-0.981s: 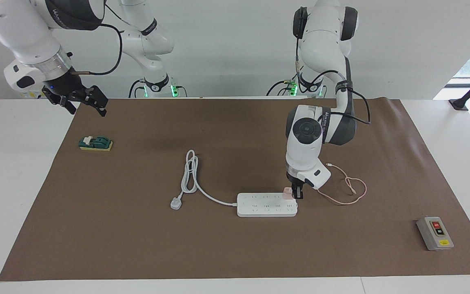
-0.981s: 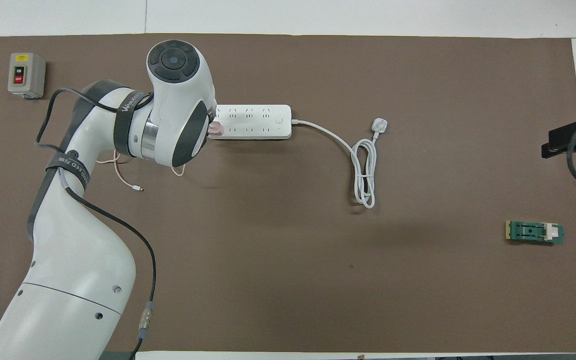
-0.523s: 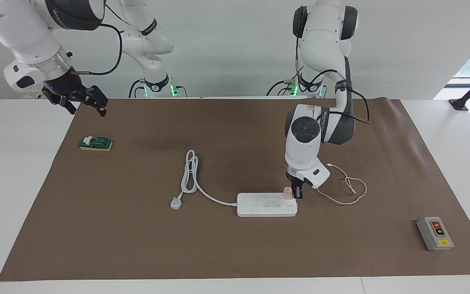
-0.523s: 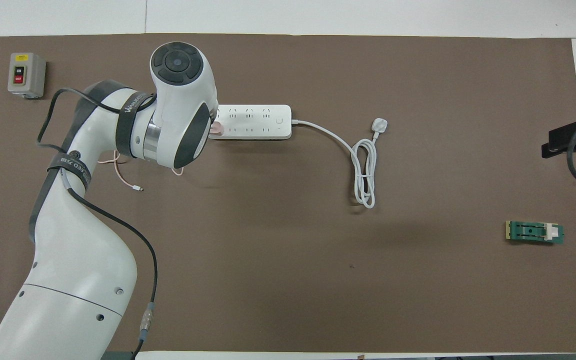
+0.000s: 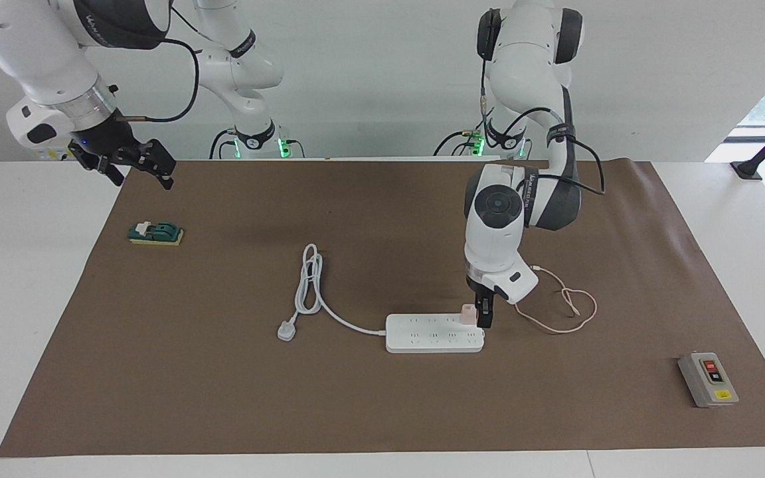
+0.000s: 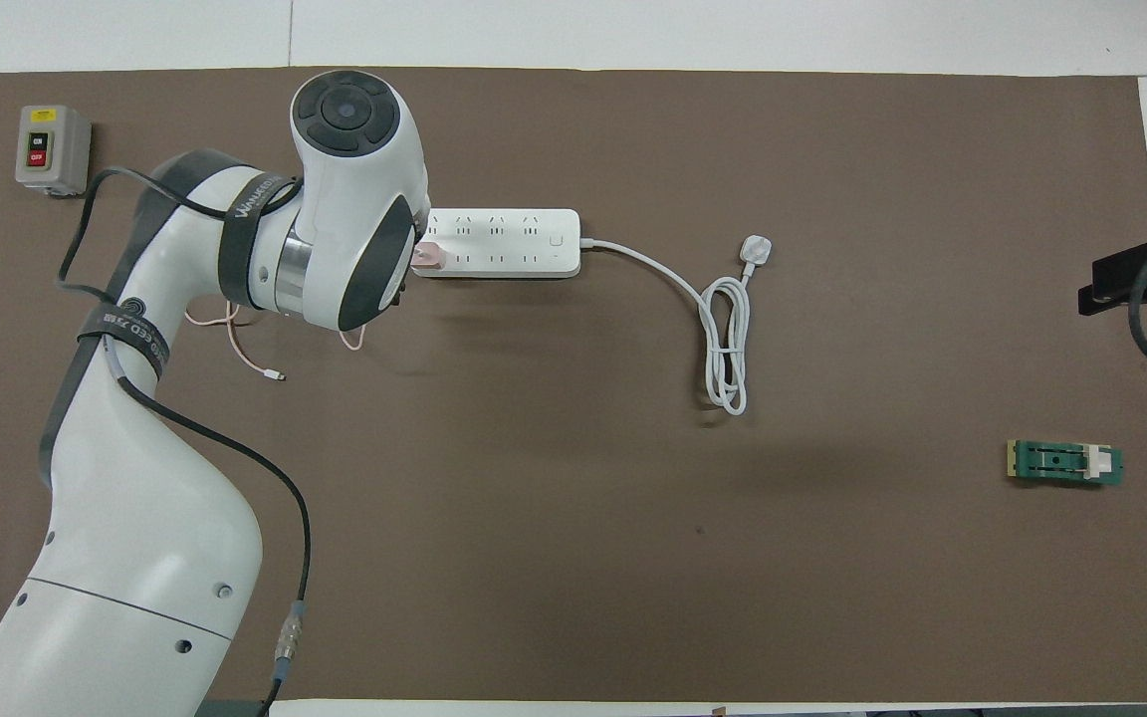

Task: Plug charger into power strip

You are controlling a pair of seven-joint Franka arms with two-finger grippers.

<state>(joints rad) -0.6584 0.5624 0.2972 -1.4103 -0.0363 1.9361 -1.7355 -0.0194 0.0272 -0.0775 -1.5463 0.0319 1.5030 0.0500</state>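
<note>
The white power strip (image 5: pixel 432 335) lies flat on the brown mat and also shows in the overhead view (image 6: pixel 504 244). The pale pink charger (image 5: pixel 467 314) stands on the strip's end toward the left arm, in the row nearer the robots. In the overhead view the charger (image 6: pixel 429 259) peeks out from under the left wrist. Its thin pink cable (image 5: pixel 572 312) loops on the mat beside the strip and ends in a white connector (image 5: pixel 535 267). My left gripper (image 5: pixel 483 321) points down, right against the charger. My right gripper (image 5: pixel 147 166) hangs open and empty over the mat's corner, waiting.
The strip's thick white cord coils to a three-pin plug (image 5: pixel 286 330) on the mat. A grey box with red and black buttons (image 5: pixel 709 378) sits toward the left arm's end. A green block (image 5: pixel 155 233) lies under the right gripper's end.
The left arm's wrist and elbow have shifted slightly. The charger has stayed in place on the strip's end. The right arm has not moved.
</note>
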